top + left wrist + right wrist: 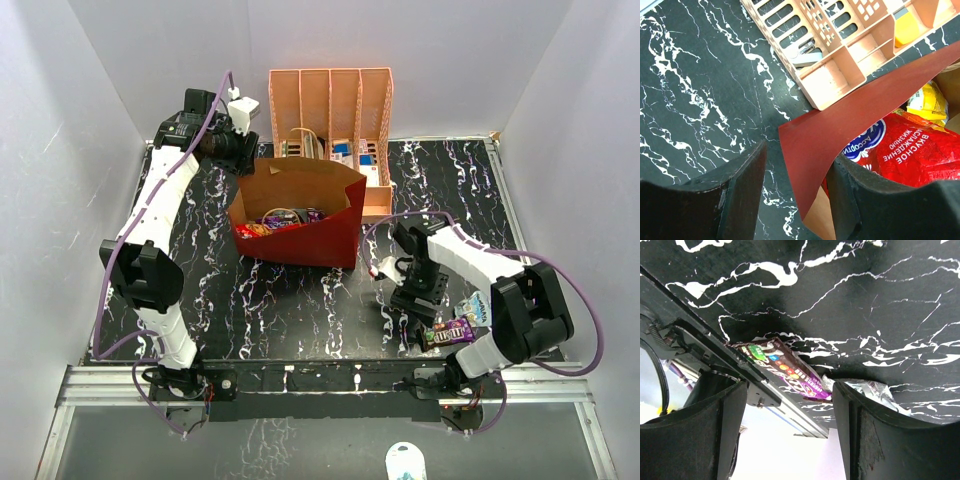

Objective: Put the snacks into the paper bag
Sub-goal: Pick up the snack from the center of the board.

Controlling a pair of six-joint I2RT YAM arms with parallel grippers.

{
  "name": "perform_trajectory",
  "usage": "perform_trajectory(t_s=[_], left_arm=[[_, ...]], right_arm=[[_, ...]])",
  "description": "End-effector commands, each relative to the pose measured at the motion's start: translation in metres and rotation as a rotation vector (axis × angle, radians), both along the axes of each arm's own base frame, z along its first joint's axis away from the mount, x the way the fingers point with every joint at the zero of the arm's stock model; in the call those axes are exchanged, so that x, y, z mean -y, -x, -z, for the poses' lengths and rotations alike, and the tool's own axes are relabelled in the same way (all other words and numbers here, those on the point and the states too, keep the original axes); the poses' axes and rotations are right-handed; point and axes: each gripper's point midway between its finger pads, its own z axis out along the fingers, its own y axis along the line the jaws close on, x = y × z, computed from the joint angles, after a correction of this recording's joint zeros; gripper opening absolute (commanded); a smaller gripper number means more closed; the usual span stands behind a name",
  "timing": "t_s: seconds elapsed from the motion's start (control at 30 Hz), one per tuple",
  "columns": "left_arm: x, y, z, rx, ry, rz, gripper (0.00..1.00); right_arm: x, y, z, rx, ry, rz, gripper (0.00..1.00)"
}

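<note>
Twin white-and-black arms with purple cabling and dark hands.

The left arm (pixel 165 195) and right arm (pixel 470 255) share one build: smooth white shells on the long links, bulky rounded black joint housings (pixel 145 270) between them, and a black base (pixel 185 380) under each. A thin purple cable (pixel 205 125) runs along each arm in loose loops outside the shells. A small white camera block (pixel 243 108) sits on the black wrist of the left arm. The left hand (pixel 799 157) and right hand (pixel 790 387) have broad, matte charcoal fingers (pixel 745 195) with curved inner faces; one left finger shows a pale, scuffed edge strip.
</note>
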Motion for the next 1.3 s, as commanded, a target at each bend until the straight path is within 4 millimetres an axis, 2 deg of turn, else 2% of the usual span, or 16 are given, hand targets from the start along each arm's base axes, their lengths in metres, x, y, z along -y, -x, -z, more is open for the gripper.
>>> perform_trajectory(t_s=[0.0, 0.3, 0.67, 0.83, 1.0, 1.17, 1.27], left_arm=[[-0.003, 0.001, -0.012, 0.031, 0.002, -0.012, 0.47], [-0.004, 0.0, -0.01, 0.024, -0.002, -0.019, 0.47], [-0.004, 0.0, -0.01, 0.025, -0.002, -0.017, 0.47], [-0.004, 0.0, -0.009, 0.025, -0.005, -0.016, 0.47], [-0.005, 0.0, -0.007, 0.023, -0.007, -0.015, 0.47], [-0.004, 0.0, -0.008, 0.026, -0.008, -0.011, 0.47], [-0.005, 0.001, -0.008, 0.028, -0.011, -0.009, 0.47]], right_arm=[[0.0, -0.001, 0.01, -0.002, -0.003, -0.057, 0.72], [-0.011, 0.003, 0.028, -0.022, -0.035, -0.114, 0.73], [-0.021, 0.007, 0.05, -0.061, -0.091, -0.147, 0.65], [-0.022, 0.014, 0.051, -0.095, -0.11, -0.153, 0.49], [-0.031, 0.015, 0.046, -0.105, -0.16, -0.147, 0.3], [-0.041, 0.006, 0.036, -0.066, -0.211, -0.155, 0.12], [-0.052, -0.004, 0.023, -0.026, -0.263, -0.161, 0.08]])
